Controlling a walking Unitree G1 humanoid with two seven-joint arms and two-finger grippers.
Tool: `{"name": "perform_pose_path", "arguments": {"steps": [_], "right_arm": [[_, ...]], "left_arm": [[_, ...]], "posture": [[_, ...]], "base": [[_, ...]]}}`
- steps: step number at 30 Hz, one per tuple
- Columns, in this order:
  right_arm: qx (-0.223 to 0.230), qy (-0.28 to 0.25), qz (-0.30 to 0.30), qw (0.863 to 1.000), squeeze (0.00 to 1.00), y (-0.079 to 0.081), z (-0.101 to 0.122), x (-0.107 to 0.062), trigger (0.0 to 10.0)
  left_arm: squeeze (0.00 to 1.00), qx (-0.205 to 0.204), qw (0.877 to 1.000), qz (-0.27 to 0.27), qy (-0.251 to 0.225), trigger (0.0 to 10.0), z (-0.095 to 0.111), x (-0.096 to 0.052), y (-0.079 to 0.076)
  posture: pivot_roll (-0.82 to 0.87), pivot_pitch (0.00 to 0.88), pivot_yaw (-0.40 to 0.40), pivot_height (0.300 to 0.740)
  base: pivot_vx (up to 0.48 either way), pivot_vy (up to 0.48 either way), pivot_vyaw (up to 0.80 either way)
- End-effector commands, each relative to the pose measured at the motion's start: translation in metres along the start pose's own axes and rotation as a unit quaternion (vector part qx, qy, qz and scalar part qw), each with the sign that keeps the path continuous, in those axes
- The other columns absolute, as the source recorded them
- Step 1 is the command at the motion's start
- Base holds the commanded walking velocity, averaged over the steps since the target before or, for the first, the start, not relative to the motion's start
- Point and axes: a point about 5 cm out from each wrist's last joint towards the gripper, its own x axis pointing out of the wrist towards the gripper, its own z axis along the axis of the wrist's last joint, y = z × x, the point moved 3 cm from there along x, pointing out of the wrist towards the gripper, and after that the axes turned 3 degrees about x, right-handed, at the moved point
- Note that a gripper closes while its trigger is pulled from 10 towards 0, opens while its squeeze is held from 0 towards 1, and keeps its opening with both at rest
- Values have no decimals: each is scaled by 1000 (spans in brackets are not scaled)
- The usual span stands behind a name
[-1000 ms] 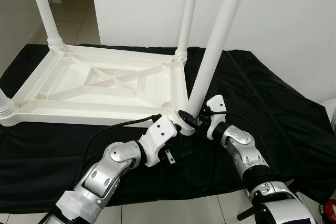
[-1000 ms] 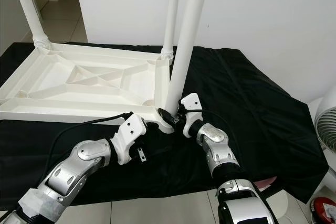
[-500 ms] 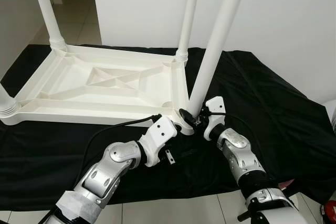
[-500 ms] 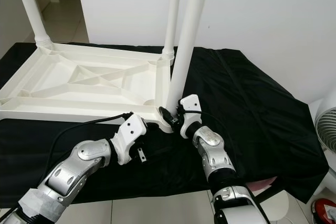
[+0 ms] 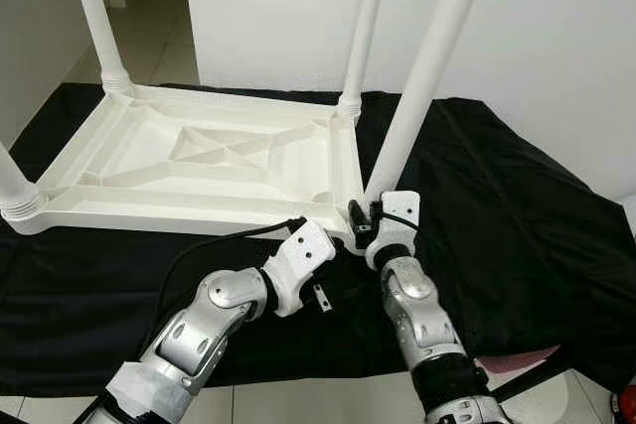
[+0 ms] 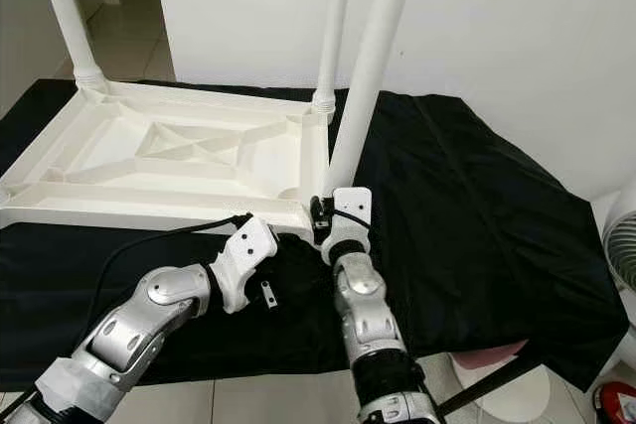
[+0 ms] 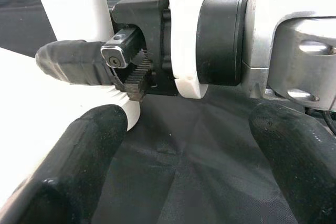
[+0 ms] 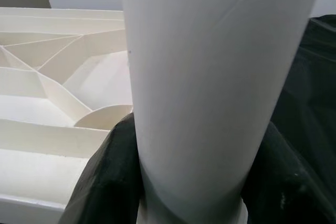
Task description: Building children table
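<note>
A white plastic table (image 5: 199, 161) lies upside down on a black cloth (image 5: 517, 206). Its far legs (image 5: 363, 27) and its near left leg (image 5: 15, 191) stand up from their corners. The near right leg (image 5: 422, 76) rises at a slant from the near right corner socket. My right gripper (image 5: 363, 220) is shut on the base of this leg, one black finger (image 8: 110, 182) on each side of the white tube (image 8: 210, 77). My left gripper (image 7: 184, 145) is open just in front of that corner, its fingers (image 7: 79, 166) apart over the cloth, facing the right gripper's wrist.
A white wall stands close behind the table. Tiled floor and a doorway lie at the far left. A fan (image 6: 621, 235) and a pink object (image 6: 487, 354) sit at the right, past the cloth's edge. A black cable (image 5: 214, 240) runs along my left arm.
My right forearm has swung from the right side to straight in front of the leg, the wrist turning around the leg's base while gripping. The left arm has stayed put.
</note>
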Motion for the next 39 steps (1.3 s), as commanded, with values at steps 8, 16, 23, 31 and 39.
{"name": "perform_pose_path", "arguments": {"steps": [8,16,23,31,39], "right_arm": [[10,2,2,1000,1000,-3,2,-5,10000],[6,-11,36,999,1000,-9,12,-8,10000],[-15,-5,68,998,1000,-23,15,-8,10000],[-58,2,182,982,0,-29,19,-8,10000],[-86,14,290,953,0,-21,21,4,10000]], "left_arm": [[0,2,1000,-12,9,10000,-4,1,-2],[0,2,1000,-9,9,10000,-3,0,-1],[0,1,1000,-7,10,10000,-4,-1,-1],[0,-1,1000,-6,11,10000,-4,-2,-1],[0,1,1000,-5,10,10000,-3,-1,1]], "posture": [[54,0,-72,740],[56,0,-74,740],[57,7,-75,740],[55,13,-68,740],[59,8,-69,740]], "base": [[0,0,0],[0,0,0],[0,0,0],[0,0,0],[0,0,0]]}}
